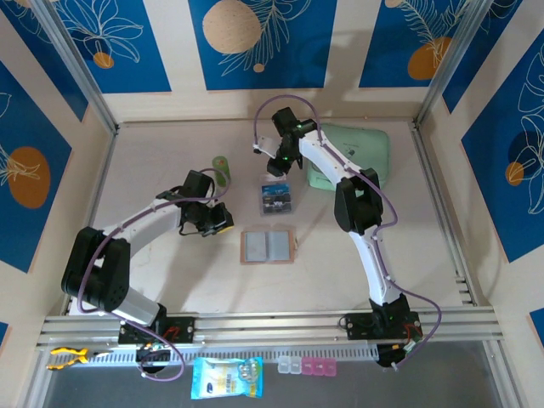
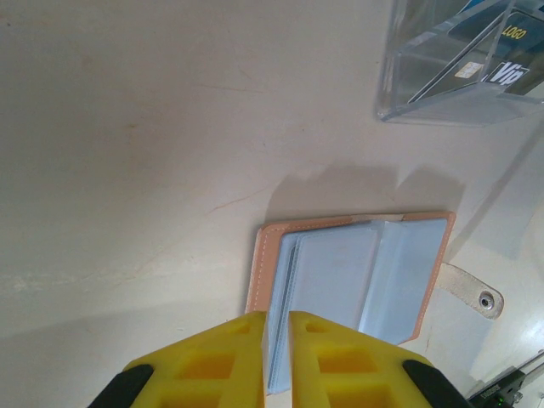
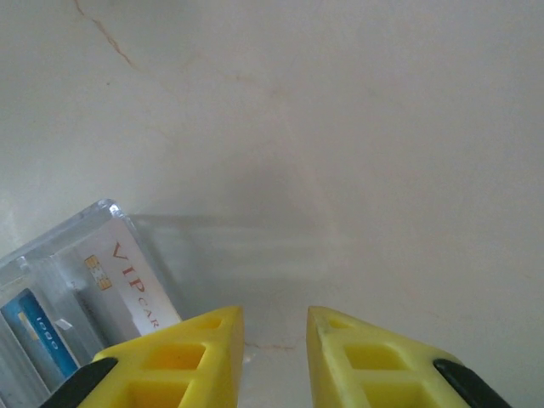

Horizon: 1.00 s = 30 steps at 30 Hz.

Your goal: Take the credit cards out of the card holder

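Salmon-tan leather marks the card holder (image 1: 268, 246): you find it lying open on the tabletop (image 1: 323, 285), grey-blue panels up, nearest the arm bases. The left claw (image 2: 276, 330) hangs close to its edge, fingers almost together, gripping nothing. Farther out, the credit cards (image 3: 127, 289) sit in a clear box (image 1: 277, 197). The right claw (image 3: 274, 344) hovers beside that box, fingers slightly apart, empty.

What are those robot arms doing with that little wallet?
They're taking credit cards out of the card holder, which lies open on the table. Some cards stand in a clear box beyond it. The right gripper hovers open and empty by that box. The left gripper, almost shut, holds nothing near the holder.
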Tool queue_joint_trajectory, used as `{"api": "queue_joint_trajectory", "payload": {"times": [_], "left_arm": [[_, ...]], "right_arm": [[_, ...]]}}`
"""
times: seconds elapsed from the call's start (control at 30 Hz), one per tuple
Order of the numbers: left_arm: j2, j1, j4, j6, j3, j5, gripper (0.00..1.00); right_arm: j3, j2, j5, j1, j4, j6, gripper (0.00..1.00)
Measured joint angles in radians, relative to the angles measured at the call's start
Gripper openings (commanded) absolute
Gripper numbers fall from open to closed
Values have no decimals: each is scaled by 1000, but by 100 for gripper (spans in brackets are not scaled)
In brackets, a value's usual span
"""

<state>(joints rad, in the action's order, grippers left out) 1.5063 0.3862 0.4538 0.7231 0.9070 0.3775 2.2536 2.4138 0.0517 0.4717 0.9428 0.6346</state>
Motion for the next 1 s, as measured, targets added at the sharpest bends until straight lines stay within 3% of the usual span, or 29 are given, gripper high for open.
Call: {"api": "queue_joint_trajectory", "payload": {"times": [0.4,0.73,1.0], "left_arm": [[0,0,-4,0,0,15,16],[0,0,-32,0,-7,45,16],[23,22,-83,5,-18,68,17]], "right_arm": [[14,-3,-1,0,79,0,26],[20,-10,68,-3,109,-57,27],[-180,-220,72,-3,62,-249,27]]}}
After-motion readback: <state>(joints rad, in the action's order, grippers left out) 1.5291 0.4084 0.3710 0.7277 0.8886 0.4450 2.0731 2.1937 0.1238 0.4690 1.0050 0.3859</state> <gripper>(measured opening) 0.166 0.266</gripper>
